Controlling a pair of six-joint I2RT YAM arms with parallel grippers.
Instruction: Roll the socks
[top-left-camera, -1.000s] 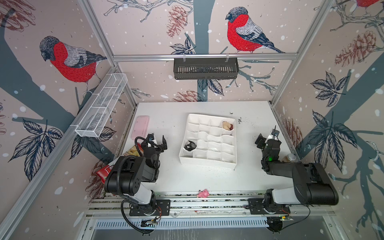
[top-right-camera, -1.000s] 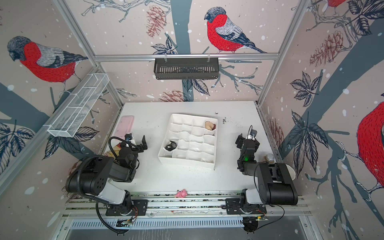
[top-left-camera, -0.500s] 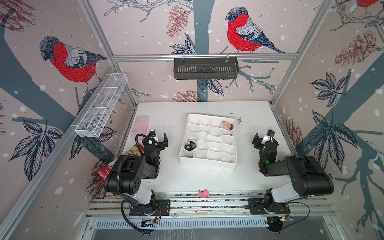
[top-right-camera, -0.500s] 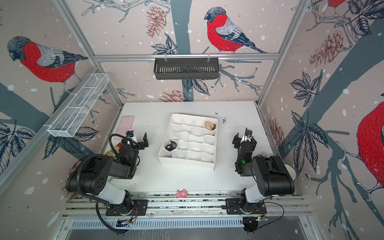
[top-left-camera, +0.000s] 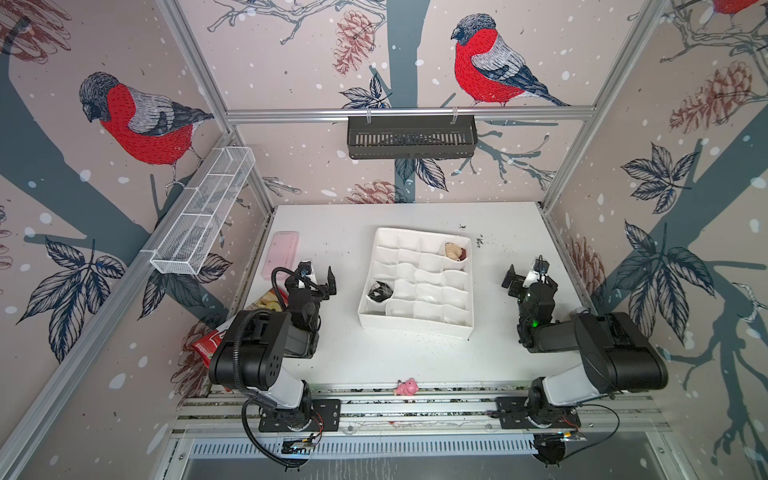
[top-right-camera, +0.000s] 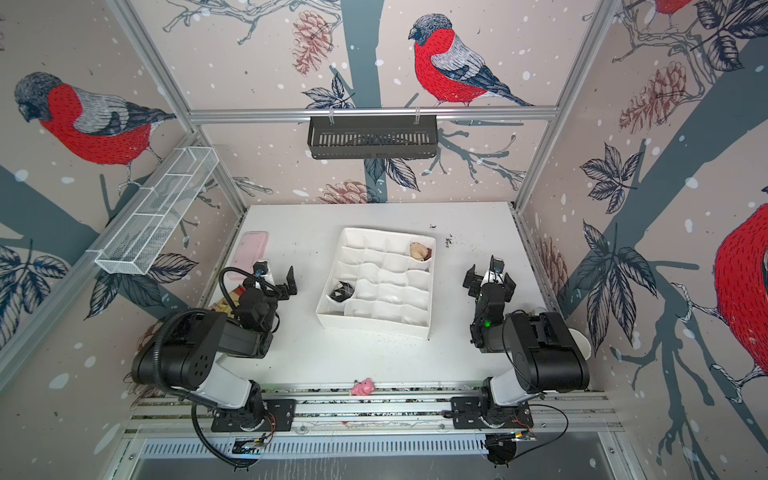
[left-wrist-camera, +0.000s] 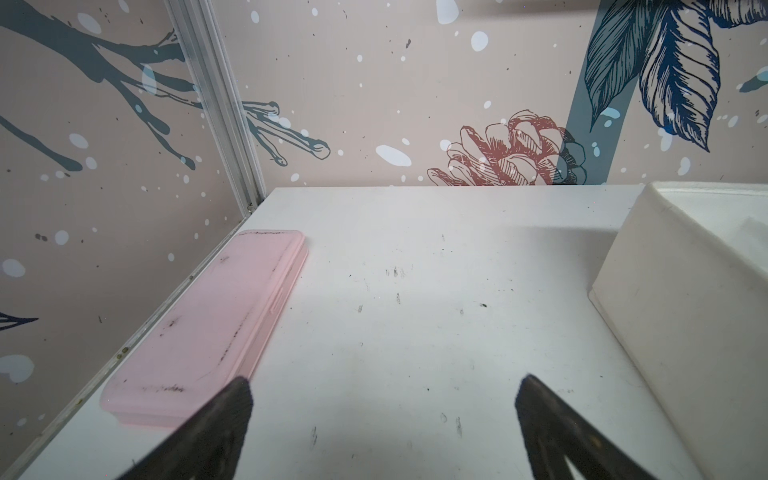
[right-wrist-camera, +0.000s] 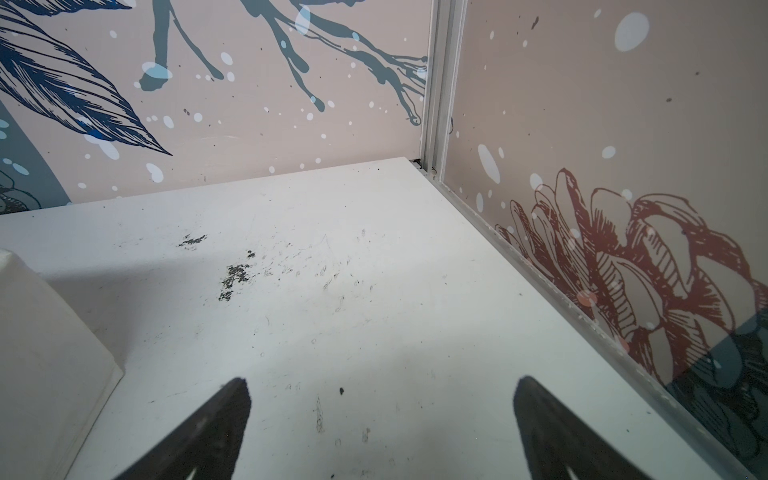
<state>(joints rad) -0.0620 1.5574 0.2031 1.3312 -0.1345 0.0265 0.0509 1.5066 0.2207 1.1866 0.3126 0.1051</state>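
Note:
Two rolled socks lie in a white divided organizer (top-left-camera: 415, 327) (top-right-camera: 374, 325) at mid-table. The black-grey argyle roll (top-left-camera: 379, 291) (top-right-camera: 341, 289) fills a cell on its left side. The tan roll (top-left-camera: 454, 251) (top-right-camera: 419, 251) fills the far right corner cell. My left gripper (top-left-camera: 319, 276) (top-right-camera: 277, 276) (left-wrist-camera: 382, 399) stands open over bare table left of the organizer, nothing between its fingers. Right of the organizer my right gripper (top-left-camera: 530, 276) (top-right-camera: 490, 277) (right-wrist-camera: 380, 399) is open too, above scuffed bare table. Both wrist views catch only the organizer's outer wall (left-wrist-camera: 665, 299) (right-wrist-camera: 50, 353).
A pink flat case (top-left-camera: 282, 251) (top-right-camera: 251, 249) (left-wrist-camera: 216, 328) lies by the left wall, just beyond my left fingers. A red chips bag (top-left-camera: 205, 343) sits under the left arm. A small pink toy (top-left-camera: 406, 387) (top-right-camera: 362, 386) rests on the front rail. A black basket (top-left-camera: 411, 137) hangs on the back wall.
Both grippers have shifted a little toward the back of the table, and the right wrist has swung slightly toward the organizer. The socks have not moved.

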